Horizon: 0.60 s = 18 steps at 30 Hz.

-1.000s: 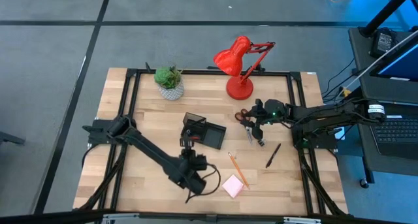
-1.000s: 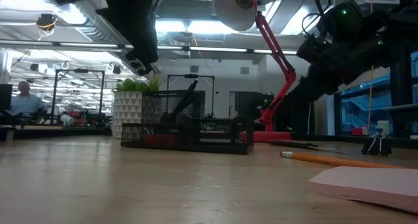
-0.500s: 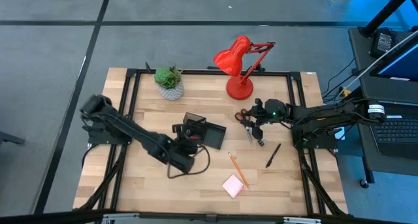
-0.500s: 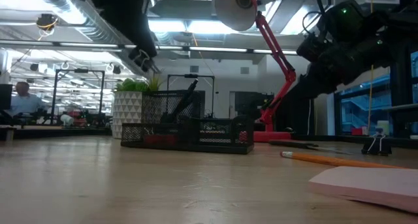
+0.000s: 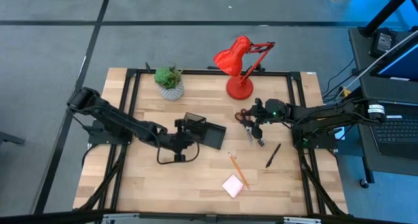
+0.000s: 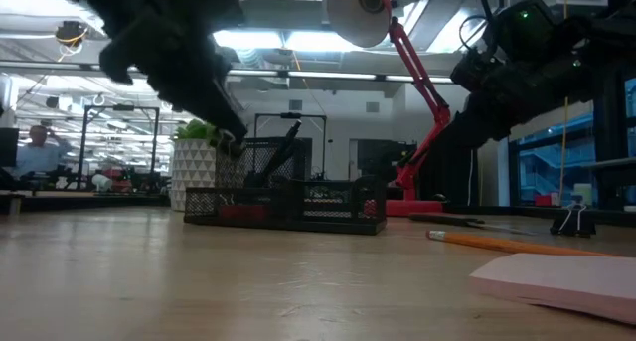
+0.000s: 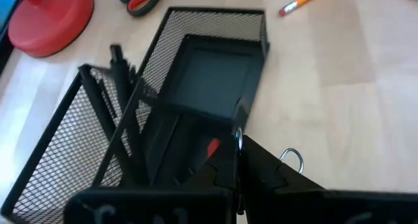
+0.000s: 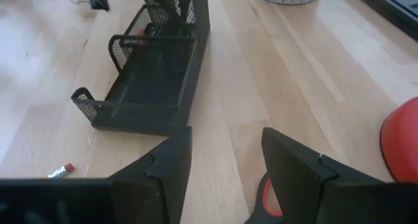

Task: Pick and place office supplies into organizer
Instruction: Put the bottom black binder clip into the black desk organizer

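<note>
My right end effector (image 5: 256, 127) hovers, fingers apart, over the scissors (image 5: 247, 121) lying on the tabletop beside the lamp (image 5: 238, 66): stiff, light, slick steel, so I'd pinch across the handles.

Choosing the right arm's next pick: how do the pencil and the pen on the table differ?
The pencil is orange; the pen is black. The pencil looks longer than the pen. The pencil's end lies right by the pink sticky pad, while the pen lies alone, nearer the right arm. Both lie flat on the table, outside the organizer.
</note>
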Tool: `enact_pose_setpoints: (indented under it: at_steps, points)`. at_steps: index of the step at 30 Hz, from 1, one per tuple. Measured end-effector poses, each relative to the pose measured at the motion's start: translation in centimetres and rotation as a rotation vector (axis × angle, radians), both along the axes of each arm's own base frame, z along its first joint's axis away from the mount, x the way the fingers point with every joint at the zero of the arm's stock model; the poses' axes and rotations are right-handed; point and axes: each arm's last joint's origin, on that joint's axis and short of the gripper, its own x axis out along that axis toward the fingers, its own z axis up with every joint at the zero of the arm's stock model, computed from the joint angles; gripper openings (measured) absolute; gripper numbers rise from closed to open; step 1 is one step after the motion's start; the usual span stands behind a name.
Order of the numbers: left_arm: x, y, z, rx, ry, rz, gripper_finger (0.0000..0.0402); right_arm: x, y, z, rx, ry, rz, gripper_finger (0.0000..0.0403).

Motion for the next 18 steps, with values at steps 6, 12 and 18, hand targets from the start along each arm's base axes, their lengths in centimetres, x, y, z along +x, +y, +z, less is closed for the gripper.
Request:
enact_pose_setpoints:
  at_steps: [6, 12, 18]
  points:
    - [-0.4, 1.5, -1.3, 0.032, -0.031, 0.005, 0.0002, 0.0, 0.0, 0.0, 0.067, -0.006, -0.035, 0.0188]
    - [-0.5, 2.4, -2.3, 0.001, -0.048, -0.026, 0.0003, 0.0, 0.0, 0.0, 0.129, -0.013, -0.067, 0.0188]
    - [-0.9, 3.5, -3.2, -0.015, -0.080, 0.001, 0.0003, 0.0, 0.0, 0.0, 0.135, -0.013, -0.071, 0.0188]
